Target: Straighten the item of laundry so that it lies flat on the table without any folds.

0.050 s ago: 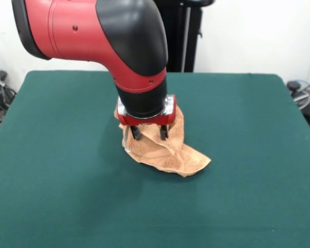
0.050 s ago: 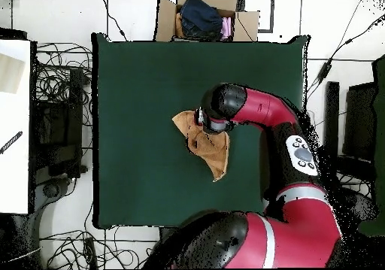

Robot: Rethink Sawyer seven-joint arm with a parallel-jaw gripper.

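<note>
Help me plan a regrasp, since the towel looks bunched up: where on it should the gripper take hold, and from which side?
Probably the free pointed corner of the towel, lying low on the table in the front view, away from the bunched part under the gripper. Come straight down from above and pinch it: it lies thin and clear of the folds, so pulling it outward should spread the cloth.

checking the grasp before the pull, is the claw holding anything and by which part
The claw holds the towel by a bunched-up fold near its top, lifting it while the lower end rests on the table.
</note>
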